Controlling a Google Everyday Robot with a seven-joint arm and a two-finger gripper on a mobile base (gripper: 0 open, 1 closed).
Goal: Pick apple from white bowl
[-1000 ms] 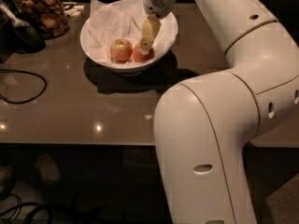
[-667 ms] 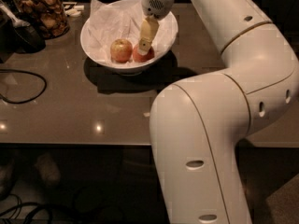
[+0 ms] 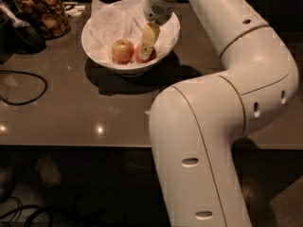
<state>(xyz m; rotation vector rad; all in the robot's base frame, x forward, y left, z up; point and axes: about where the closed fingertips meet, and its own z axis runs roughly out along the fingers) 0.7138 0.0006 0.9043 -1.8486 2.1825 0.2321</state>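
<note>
The white bowl point(image 3: 90, 41), lined with crumpled paper point(image 3: 110, 25), holds a paler apple point(image 3: 122, 51) and, just beside it, the red apple point(image 3: 138, 56). The gripper point(image 3: 147, 51) is down on the red apple; its grip cannot be told. A jar point(image 3: 45, 13) of dried snacks stands nearby

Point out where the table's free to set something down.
Bare table in front of the white bowl, between the black cable and the robot arm. Crowded: gripper inside the bowl at the apple, beside a paler apple; jar back-left.
</note>
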